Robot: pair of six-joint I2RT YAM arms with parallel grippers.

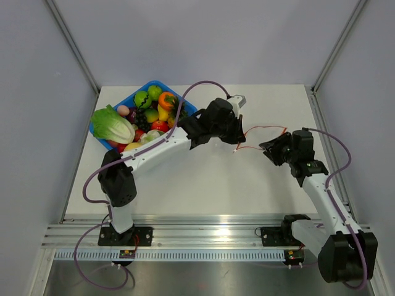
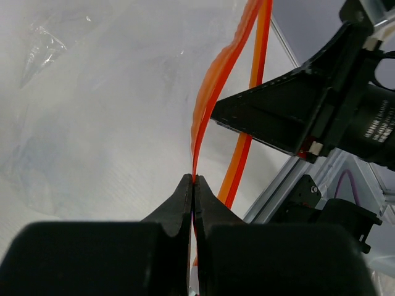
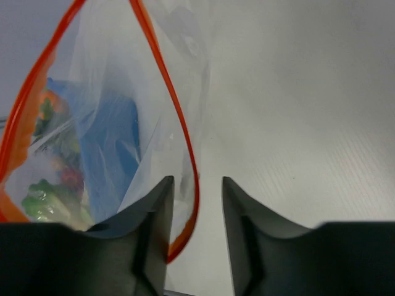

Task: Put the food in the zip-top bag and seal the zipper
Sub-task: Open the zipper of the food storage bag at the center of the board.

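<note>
The left gripper is sitting at one end of the gaping zipper while the right gripper is facing the other.

Bin sits rear-left on table, toy food piled in it, lettuce on its front-left rim. Zip-top bag is mid-table, right of bin, zipper strung btwn left gripper at its left end & right gripper at its right end.
</note>
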